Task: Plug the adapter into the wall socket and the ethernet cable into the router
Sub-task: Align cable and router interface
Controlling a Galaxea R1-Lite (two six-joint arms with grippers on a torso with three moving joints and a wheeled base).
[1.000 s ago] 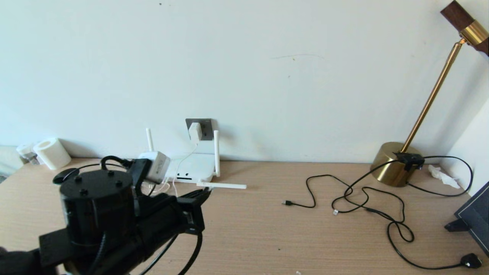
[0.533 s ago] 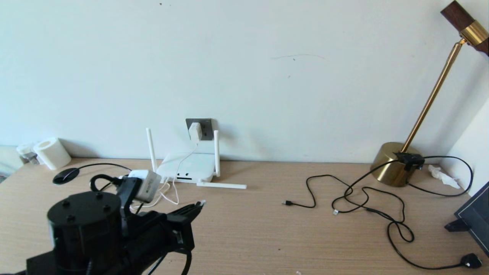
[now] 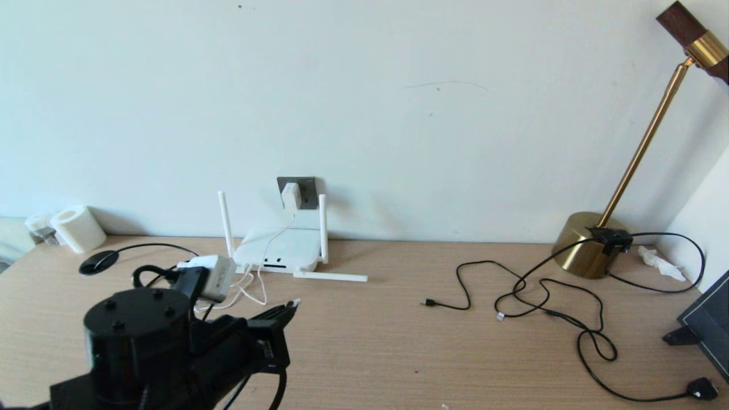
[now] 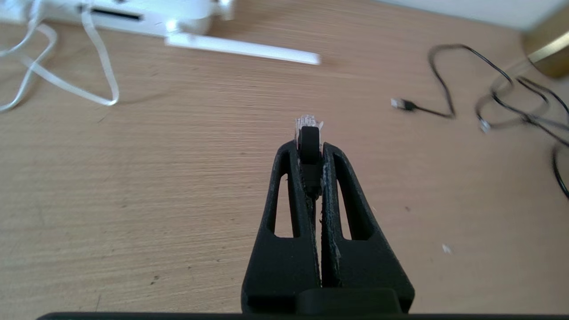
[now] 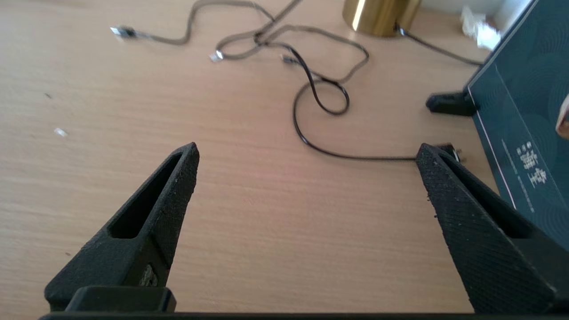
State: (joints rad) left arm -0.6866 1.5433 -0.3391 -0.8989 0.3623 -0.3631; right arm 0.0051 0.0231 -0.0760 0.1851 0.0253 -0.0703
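My left gripper (image 3: 287, 308) (image 4: 309, 146) hovers low over the wooden table in front of the router and is shut on the ethernet cable (image 4: 310, 153). The cable's clear plug tip (image 4: 307, 125) sticks out past the fingertips toward the router. The white router (image 3: 280, 250) (image 4: 146, 11) lies against the wall. Two of its antennas stand upright and one lies flat (image 3: 330, 277). The white adapter (image 3: 291, 195) sits in the dark grey wall socket (image 3: 308, 192), with its thin white cord (image 3: 267, 242) dropping to the router. My right gripper (image 5: 306, 155) is open over bare table at the right.
Thin black USB cables (image 3: 541, 296) (image 5: 320, 80) sprawl across the table's right half, by a brass lamp base (image 3: 586, 245). A dark box (image 3: 706, 324) (image 5: 524, 133) stands at the right edge. A white paper roll (image 3: 77, 229) sits far left. White cord loops (image 4: 66, 84) lie before the router.
My left gripper has drawn back from the router's front edge toward me, still holding the ethernet plug. The router and its left antenna are uncovered now.
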